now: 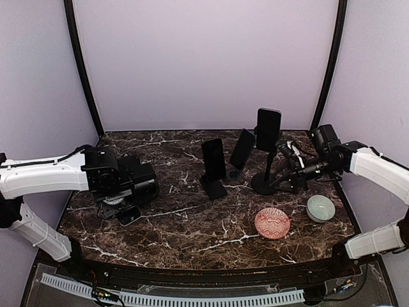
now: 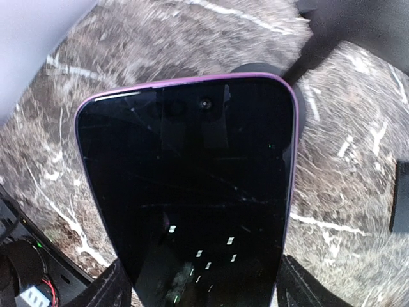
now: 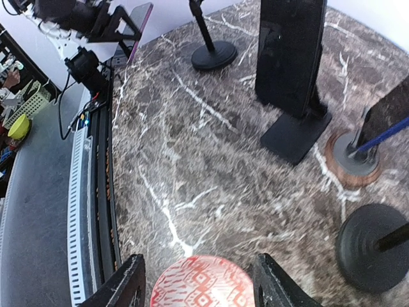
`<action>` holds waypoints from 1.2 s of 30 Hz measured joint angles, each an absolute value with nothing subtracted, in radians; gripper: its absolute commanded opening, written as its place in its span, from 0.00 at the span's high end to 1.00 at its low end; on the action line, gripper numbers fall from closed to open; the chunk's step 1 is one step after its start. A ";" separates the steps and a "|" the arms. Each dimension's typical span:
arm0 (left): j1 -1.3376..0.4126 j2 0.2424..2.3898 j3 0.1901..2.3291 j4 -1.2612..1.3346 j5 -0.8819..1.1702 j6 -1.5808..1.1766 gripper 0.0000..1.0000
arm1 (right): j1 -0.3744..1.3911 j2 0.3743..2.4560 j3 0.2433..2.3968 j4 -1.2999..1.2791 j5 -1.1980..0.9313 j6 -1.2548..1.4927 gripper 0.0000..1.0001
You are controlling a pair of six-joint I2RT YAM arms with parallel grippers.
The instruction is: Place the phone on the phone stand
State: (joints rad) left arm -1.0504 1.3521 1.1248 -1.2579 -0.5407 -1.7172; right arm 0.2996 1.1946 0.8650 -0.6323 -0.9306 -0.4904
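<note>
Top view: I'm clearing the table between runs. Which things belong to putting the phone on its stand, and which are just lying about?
For the job: purple-edged phone, held in the left pincer; bare stand close by.
Lying about: low phone, tilted phone, raised phone, all already propped up; red dish; green bowl.

No text, label, brand, number or sign is legible in any view. Phone (image 2: 192, 192) in left gripper (image 2: 204, 284): screen dark, reflections only. Plate (image 3: 203, 288) under right gripper (image 3: 198, 259): red-and-white pattern, no characters.
</note>
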 measured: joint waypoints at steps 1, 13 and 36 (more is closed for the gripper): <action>-1.078 1.377 1.150 -1.280 -0.562 -1.728 1.00 | 0.300 1.213 0.898 -0.647 -0.931 -0.493 0.43; -1.268 1.727 1.727 -1.394 -0.853 -1.589 1.00 | 0.406 1.451 1.406 -0.810 -0.982 -0.445 0.45; -1.264 1.597 1.563 -0.165 -1.107 -0.478 1.00 | 0.662 1.660 1.626 -0.527 -0.938 -0.011 0.44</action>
